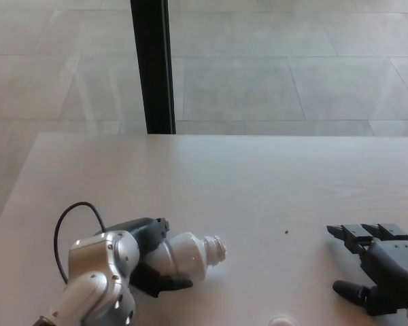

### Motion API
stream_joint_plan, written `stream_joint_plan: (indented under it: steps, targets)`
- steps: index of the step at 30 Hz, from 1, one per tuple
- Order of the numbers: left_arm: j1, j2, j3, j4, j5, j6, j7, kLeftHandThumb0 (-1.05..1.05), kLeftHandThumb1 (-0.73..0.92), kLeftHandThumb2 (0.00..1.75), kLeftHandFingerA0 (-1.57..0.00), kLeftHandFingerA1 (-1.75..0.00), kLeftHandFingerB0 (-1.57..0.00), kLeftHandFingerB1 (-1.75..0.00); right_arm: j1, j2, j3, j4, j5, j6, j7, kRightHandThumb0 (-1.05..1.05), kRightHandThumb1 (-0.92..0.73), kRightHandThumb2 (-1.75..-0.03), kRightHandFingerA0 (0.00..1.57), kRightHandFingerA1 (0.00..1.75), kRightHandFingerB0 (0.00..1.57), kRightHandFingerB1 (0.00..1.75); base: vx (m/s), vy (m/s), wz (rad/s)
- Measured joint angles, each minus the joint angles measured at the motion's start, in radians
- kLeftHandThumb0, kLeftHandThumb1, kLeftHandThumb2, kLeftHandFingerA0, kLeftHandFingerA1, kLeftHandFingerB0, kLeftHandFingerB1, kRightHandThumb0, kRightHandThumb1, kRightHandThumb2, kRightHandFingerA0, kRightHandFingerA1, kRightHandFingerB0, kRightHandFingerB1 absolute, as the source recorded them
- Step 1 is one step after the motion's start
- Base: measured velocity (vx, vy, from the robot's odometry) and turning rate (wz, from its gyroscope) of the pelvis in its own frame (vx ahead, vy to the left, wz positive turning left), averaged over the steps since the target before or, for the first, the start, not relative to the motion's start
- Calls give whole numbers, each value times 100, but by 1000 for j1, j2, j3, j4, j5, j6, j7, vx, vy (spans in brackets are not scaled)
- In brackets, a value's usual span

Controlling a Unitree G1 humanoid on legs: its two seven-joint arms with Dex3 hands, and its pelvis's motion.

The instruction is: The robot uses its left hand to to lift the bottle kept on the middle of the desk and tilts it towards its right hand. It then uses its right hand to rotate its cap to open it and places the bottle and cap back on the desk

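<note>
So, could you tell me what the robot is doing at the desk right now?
The robot's left hand is gripping a white plastic bottle, tilted with its open threaded neck pointing towards the right hand. The cap is already off; a small white object at the picture's bottom edge may be it, though too little shows to tell. The right hand is open and empty over the pale wooden desk, apart from the bottle.
</note>
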Motion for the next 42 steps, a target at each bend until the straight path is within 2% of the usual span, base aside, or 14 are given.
stream_joint_plan:
  steps: [3, 11, 12, 14, 21, 25, 26, 27, 30, 31, 32, 34, 36, 42]
  targets:
    - [24, -14, 48, -14, -26, -18, 25, -105, 92, 76, 0, 0, 0, 0, 1, -1, -3, 8, 0, -9, -10, -71, -73, -62, 0, 50, 10, 39, 0, 0, 0]
    - [66, -76, 281, -90, -141, -21, 48, -105, 92, 86, 0, 0, 0, 0, 19, -10, -21, -4, 3, -27, -21, -73, -52, -91, 0, 46, 6, 45, 0, 0, 0]
    - [68, -81, 310, -94, -155, -21, 51, -104, 79, 124, 0, -15, 0, 0, 21, -12, -24, -7, 3, -27, -22, -72, -52, -91, 0, 48, 6, 44, 0, 0, 0]
    - [68, -98, 375, -102, -182, -20, 52, -103, 92, 79, 0, 0, 0, 0, 20, -16, -30, -16, 3, -28, -24, -70, -51, -89, 0, 51, 6, 45, 0, 0, 0]
    - [67, -148, 606, -142, -277, -13, 56, -104, 92, 132, 0, -22, 0, -4, 32, -25, -58, -41, 9, -43, -27, -73, -53, -93, 0, 54, 7, 46, 0, 0, 0]
    - [68, -121, 727, -165, -317, -13, 53, -90, 92, 97, 0, 0, 0, 0, 76, -51, -117, -66, 31, -58, -20, -38, -46, -104, 8, 59, 0, 49, 0, 0, 0]
    - [73, -103, 761, -169, -328, -13, 50, -93, 92, 93, 0, 0, 0, 0, 91, -61, -140, -72, 41, -62, -17, -69, -75, -62, 0, 71, 17, 32, 0, 0, 0]
    - [80, -81, 796, -172, -340, -13, 45, -105, 78, 123, 0, -38, 0, -9, 107, -73, -165, -76, 50, -67, -14, -72, -59, -90, 6, 68, 14, 43, 0, 0, 0]
    - [119, 4, 904, -172, -369, -13, 29, -105, 81, 123, 0, -45, 0, -18, 155, -126, -260, -77, 89, -83, 1, -65, -70, -61, 13, 70, 28, 30, 0, 0, 0]
    - [132, 28, 933, -171, -378, -13, 24, -100, 92, 72, 0, -18, 0, -16, 168, -141, -289, -77, 101, -87, 4, -62, -70, -61, 14, 72, 28, 31, 0, 0, 0]
    - [152, 62, 976, -169, -388, -13, 19, -105, 67, 115, 0, -59, 0, -45, 187, -162, -330, -77, 117, -92, 9, -63, -71, -61, 15, 68, 28, 31, 0, 0, 0]
    - [184, 103, 1042, -169, -400, -13, 12, -105, 68, 117, 0, -67, 0, -52, 214, -193, -394, -75, 138, -99, 16, -63, -67, -60, 15, 72, 28, 30, 0, 0, 0]
    - [223, 138, 1114, -167, -411, -12, 7, -105, 92, 66, 0, -55, 0, -48, 241, -227, -460, -69, 161, -106, 21, -62, -69, -61, 16, 76, 30, 31, 0, 0, 0]
    - [362, 213, 1321, -130, -451, -12, -5, -105, 92, 74, 0, -29, 0, -7, 328, -304, -651, -18, 219, -129, 33, -70, -53, -90, 28, 76, 25, 46, 0, 0, 0]
